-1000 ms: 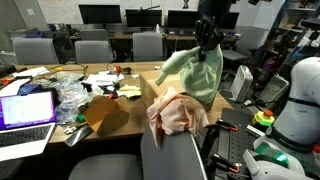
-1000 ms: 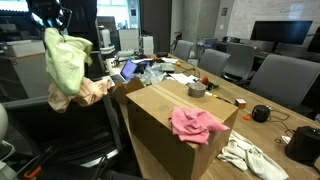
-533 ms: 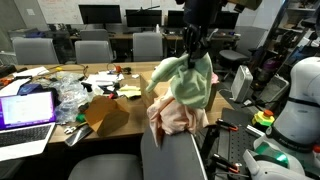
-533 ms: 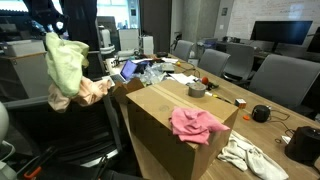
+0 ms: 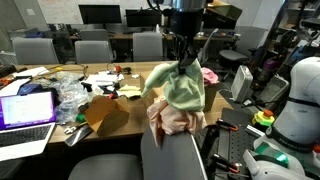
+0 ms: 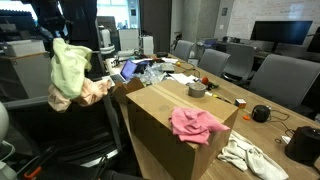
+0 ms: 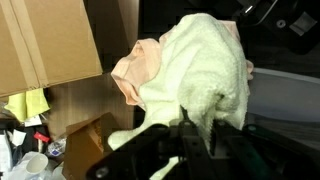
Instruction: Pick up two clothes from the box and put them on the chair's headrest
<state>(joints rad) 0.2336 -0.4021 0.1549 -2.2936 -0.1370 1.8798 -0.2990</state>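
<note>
My gripper [image 5: 183, 62] is shut on a pale green cloth [image 5: 176, 88] and holds it hanging just above the chair's headrest [image 5: 175, 143]. A peach cloth [image 5: 170, 120] lies draped over that headrest. In an exterior view the green cloth [image 6: 66, 68] hangs under the gripper [image 6: 54, 37] over the peach cloth [image 6: 93, 90]. The wrist view shows the fingers [image 7: 205, 128] pinching the green cloth [image 7: 205, 60], with the peach cloth [image 7: 140, 70] below it. A pink cloth [image 6: 198, 125] lies on top of the cardboard box [image 6: 160, 120].
A laptop [image 5: 27, 108] and clutter cover the desk. A small open cardboard box [image 5: 105, 113] sits on the desk. A white cloth [image 6: 245, 155] lies beside the big box. A tape roll [image 6: 197, 90] rests on the box top. Office chairs stand around.
My gripper has moved with the green cloth toward the chair and lower, so the cloth now hangs right over the peach cloth on the headrest.
</note>
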